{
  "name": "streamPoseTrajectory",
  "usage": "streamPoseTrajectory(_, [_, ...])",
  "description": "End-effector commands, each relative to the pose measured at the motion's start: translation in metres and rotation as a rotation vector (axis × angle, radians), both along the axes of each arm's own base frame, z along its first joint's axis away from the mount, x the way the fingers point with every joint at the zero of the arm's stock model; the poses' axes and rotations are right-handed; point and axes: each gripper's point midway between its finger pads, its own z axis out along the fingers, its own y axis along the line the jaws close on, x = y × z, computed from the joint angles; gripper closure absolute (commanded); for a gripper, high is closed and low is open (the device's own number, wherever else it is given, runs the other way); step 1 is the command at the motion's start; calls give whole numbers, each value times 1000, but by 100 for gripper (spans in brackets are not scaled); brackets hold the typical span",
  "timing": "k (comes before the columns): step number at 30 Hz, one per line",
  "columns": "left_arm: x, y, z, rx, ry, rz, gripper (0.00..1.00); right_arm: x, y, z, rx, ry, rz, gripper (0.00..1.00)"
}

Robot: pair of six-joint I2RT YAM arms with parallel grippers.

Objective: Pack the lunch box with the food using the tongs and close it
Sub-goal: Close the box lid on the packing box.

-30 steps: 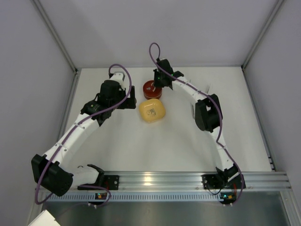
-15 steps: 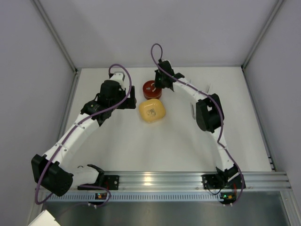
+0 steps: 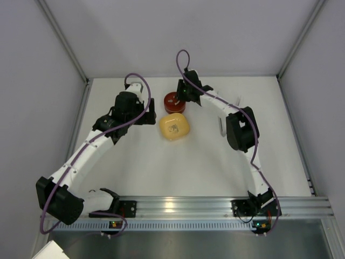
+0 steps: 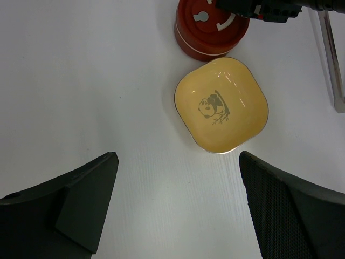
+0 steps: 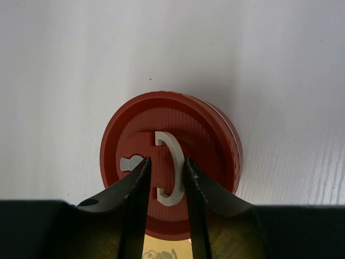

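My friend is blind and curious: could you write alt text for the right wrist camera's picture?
A round red lunch box with its lid on sits on a white table. The two dark fingers of the right gripper, slightly apart, straddle the lid's white curved handle.

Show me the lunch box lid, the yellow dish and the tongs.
lunch box lid (image 5: 200, 123), right wrist view, ribbed red top.
yellow dish (image 4: 238, 90), left wrist view, bare inner floor.
tongs (image 4: 333, 81), left wrist view, metal arm.
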Motion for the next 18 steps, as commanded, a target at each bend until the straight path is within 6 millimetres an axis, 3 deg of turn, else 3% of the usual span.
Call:
streamPoseTrajectory(1, [1,0,1,0,-7,5,1,-16,-33,-39,-108,113,-46,68])
streamPoseTrajectory(5, [1,2,2,2,-9,8,1,-15,-34,-30,-108,95,-47,60])
streamPoseTrajectory(14, [1,1,3,-1,-13,7,1,-11,-30,-8,-90,57,-31,53])
streamPoseTrajectory(18, [0,1,3,-2,-11,6,1,-9,-29,11,-74,13,-24,51])
